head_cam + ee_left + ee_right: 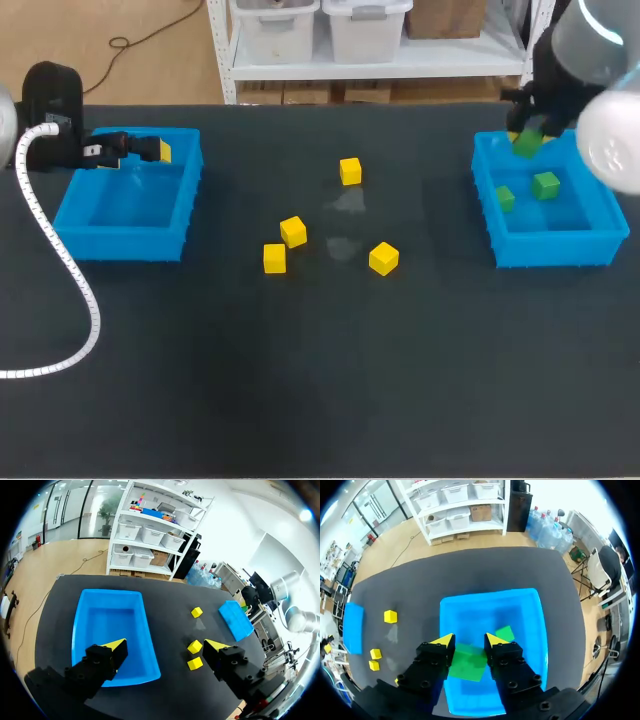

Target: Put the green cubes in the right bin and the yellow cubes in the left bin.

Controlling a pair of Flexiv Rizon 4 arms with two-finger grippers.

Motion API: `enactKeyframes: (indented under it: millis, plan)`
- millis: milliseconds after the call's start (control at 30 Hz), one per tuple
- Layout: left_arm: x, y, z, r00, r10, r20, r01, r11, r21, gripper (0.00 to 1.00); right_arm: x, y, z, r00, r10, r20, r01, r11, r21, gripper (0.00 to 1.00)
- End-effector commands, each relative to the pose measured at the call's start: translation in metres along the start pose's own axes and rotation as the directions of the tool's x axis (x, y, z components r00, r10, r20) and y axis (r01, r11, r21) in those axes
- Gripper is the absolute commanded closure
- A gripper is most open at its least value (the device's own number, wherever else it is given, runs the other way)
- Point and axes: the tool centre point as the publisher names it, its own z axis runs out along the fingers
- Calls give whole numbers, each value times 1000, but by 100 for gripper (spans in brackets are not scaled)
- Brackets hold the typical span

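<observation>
Right wrist view showed the right gripper, fingers clamped on a green cube, directly above the right bin.

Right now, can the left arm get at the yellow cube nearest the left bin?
Probably yes. The left gripper hangs open and empty over the left bin, and nothing lies between that bin and the yellow cube. It would only have to clear the bin's wall.

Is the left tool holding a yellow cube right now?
No, the left tool is open: its fingers stand wide apart with nothing between them.
</observation>
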Motion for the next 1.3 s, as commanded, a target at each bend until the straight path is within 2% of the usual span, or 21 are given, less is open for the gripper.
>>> enactKeyframes:
  millis: [33, 100, 200, 233, 267, 300, 867, 1033, 1300]
  plan:
    - [1, 2, 0, 1000, 2, 6, -2, 1000, 9, 0, 10, -7, 5, 991, 12, 136, -13, 1000, 8, 100]
    - [1, 2, 0, 1000, 2, 6, -2, 1000, 9, 0, 11, -12, 9, 991, 31, 130, -32, 1000, -1, 100]
    - [1, 2, 0, 1000, 2, 6, -2, 1000, 9, 0, 12, -17, 9, 984, 48, 171, -51, 999, 11, 98]
    - [1, 2, 0, 1000, 2, 6, -2, 1000, 9, 0, 12, -17, 9, 984, 48, 171, -51, 999, 11, 69]
    - [1, 2, 0, 1000, 2, 6, -2, 1000, 9, 0, 12, -17, 9, 984, 48, 171, -51, 999, 11, 4]
    - [1, 2, 0, 1000, 2, 6, -2, 1000, 9, 0, 12, -17, 9, 984, 48, 171, -51, 999, 11, 0]
    - [1, 2, 0, 1000, 2, 6, -2, 1000, 9, 0, 12, -17, 9, 984, 48, 171, -51, 999, 11, 0]
    - [2, -14, -3, 993, 93, -74, -95, 995, -30, 0, 12, -17, 9, 984, 48, 171, -51, 999, 11, 0]
    - [11, -45, 28, 945, 205, -253, -206, 978, 21, 0, 12, -17, 9, 984, 48, 171, -51, 999, 11, 0]
